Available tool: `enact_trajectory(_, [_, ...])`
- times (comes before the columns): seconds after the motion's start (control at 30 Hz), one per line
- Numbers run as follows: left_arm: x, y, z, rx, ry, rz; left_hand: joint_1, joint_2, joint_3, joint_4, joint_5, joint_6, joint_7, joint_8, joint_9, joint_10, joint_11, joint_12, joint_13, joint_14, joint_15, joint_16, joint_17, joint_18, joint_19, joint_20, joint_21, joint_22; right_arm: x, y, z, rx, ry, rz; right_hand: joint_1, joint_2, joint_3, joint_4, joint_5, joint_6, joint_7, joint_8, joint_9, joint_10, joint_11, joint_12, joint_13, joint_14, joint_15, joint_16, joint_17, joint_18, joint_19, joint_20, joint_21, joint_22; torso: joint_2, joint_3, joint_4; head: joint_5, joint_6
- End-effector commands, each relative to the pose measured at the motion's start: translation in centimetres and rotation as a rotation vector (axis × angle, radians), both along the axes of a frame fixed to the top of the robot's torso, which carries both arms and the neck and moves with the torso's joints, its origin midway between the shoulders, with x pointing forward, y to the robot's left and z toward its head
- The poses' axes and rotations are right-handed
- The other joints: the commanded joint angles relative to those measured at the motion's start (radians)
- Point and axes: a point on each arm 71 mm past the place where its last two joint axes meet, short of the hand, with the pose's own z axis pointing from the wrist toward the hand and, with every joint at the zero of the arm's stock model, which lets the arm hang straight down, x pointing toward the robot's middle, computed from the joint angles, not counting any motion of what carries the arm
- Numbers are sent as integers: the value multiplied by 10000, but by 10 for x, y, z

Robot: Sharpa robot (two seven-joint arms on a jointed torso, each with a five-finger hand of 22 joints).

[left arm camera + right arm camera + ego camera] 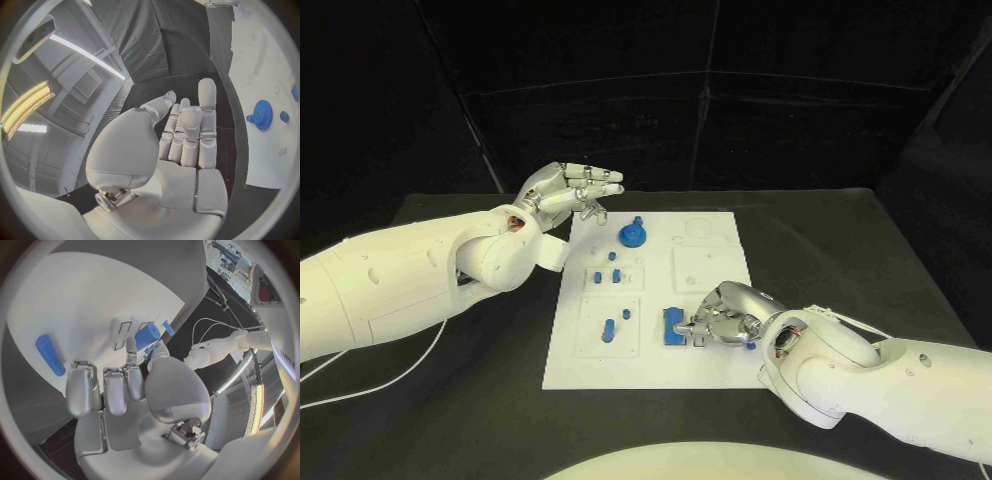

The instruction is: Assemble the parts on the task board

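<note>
On the board's [589,365] near right corner | right hand [721,322] curled fingers at blue cylinder [679,330], grip unclear | left hand [570,192] released, raised beside gear [633,235] | advice: seat cylinder squarely, press straight down.

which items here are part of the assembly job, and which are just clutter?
Job:
- white rectangular task board
- blue toothed gear at its far edge
- small blue pegs mid-board
- blue cylindrical part at the right hand's fingertips

Not job:
- black table
- white cable beside the left arm
</note>
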Motion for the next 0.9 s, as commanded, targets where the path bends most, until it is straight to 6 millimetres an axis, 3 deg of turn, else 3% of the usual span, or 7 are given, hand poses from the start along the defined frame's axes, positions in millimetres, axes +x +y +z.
enact_trajectory(0.03, [0, 0, 1, -79, -18, -87, 6, 58, -52, 6, -6, -84, 4, 42, 8, -52, 14, 45, 7, -51, -11, 49, -7, 135, -50, 37, -35, -9, -3, 3, 1, -140, 62, 604, 602, -46, 99, -304, 228, -55, 1, 0, 32, 79, -22, -71, 805, 848, -79, 54, 1524, -93, 101, -13, 62, 159, 12, 12, 0, 10, 14])
enact_trajectory(0.17, [0, 0, 1, -78, -15, -90, 6, 58, -52, 6, -6, -84, 4, 42, 8, -52, 14, 45, 7, -51, -11, 49, -7, 135, -50, 37, -35, -9, -3, 5, 1, -176, 47, 726, 869, -21, 131, -439, 223, -45, 6, -3, 55, 85, -18, -76, 822, 850, -75, 56, 1534, -96, 104, -10, 68, 175, 13, 12, -14, 10, 24])
enact_trajectory(0.4, [0, -1, 1, -78, -11, -96, 10, 62, -52, 4, -6, -86, 3, 43, 8, -54, 13, 47, 8, -47, -11, 57, 2, 135, -49, 37, -35, -9, -2, 5, 0, -305, -4, 597, 998, 314, 208, -414, 278, 29, -15, 18, 102, 112, -34, -59, 870, 852, -82, 57, 1543, -98, 110, -12, 77, 195, 15, 0, 7, -6, 26])
enact_trajectory(0.6, [0, -1, 1, -79, -10, -98, 10, 62, -52, 4, -6, -86, 3, 43, 8, -54, 13, 47, 8, -47, -11, 58, 2, 135, -49, 37, -35, -9, 0, 6, -1, -387, 28, 526, 1094, 387, 228, -445, 351, 50, -42, 28, 124, 122, -53, -53, 890, 852, -95, 56, 1544, -97, 109, -18, 76, 195, 23, -1, 23, -6, 20])
enact_trajectory(0.9, [0, 0, 1, -74, -4, -90, 10, 62, -52, 4, -6, -86, 3, 43, 8, -54, 13, 47, 8, -47, -11, 58, 2, 135, -49, 37, -35, -9, 0, 7, -1, -332, 58, 616, 1283, 381, 234, -561, 440, 42, -55, 23, 149, 131, -69, -51, 913, 852, -110, 54, 1545, -99, 111, -34, 78, 204, 19, 8, -18, -1, -5])
